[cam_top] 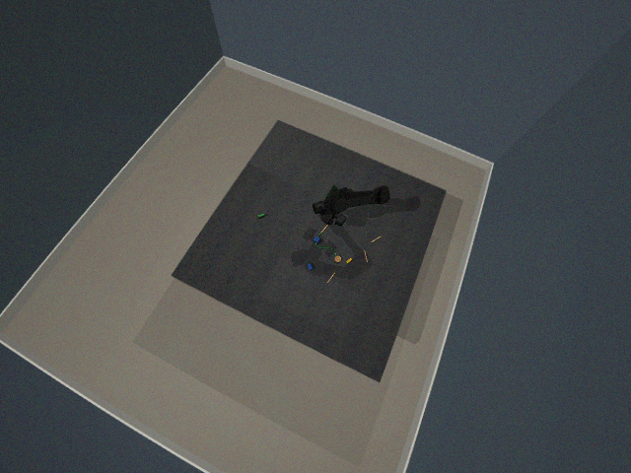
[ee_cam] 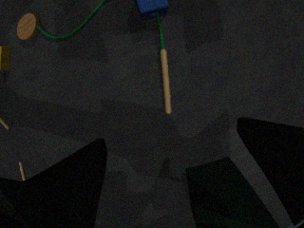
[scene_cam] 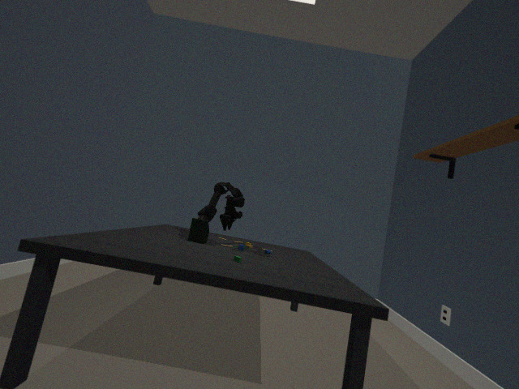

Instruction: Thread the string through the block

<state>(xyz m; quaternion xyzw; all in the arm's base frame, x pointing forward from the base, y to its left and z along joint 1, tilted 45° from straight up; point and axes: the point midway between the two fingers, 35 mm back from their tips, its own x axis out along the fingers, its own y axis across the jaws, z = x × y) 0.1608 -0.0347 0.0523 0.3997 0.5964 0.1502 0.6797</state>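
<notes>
The blue block [cam_top: 316, 238] [scene_cam: 241, 247] [ee_cam: 152, 6] stands on the table, cut off by the top edge in the wrist view. The green string [cam_top: 325, 247] [ee_cam: 59, 37] runs from the round wooden button [cam_top: 337, 258] [ee_cam: 27, 26] to the block's far side. Green string also comes out at the block's near side and ends in the wooden stick [cam_top: 324, 229] [scene_cam: 226, 245] [ee_cam: 165, 82], which lies on the table just off the block. The hole itself is hidden. My gripper [scene_cam: 227, 228] [ee_cam: 175, 135] is wide open and empty, above the table, near the stick's free end and not touching it.
Loose sticks [cam_top: 376, 238] [cam_top: 366, 255] [cam_top: 331, 277] lie around the button's side of the table. A yellow piece [cam_top: 349, 260] [ee_cam: 5, 58] lies beside the button. A second blue piece [cam_top: 310, 266] [scene_cam: 268, 251] and a green piece [cam_top: 261, 215] [scene_cam: 238, 258] lie farther off.
</notes>
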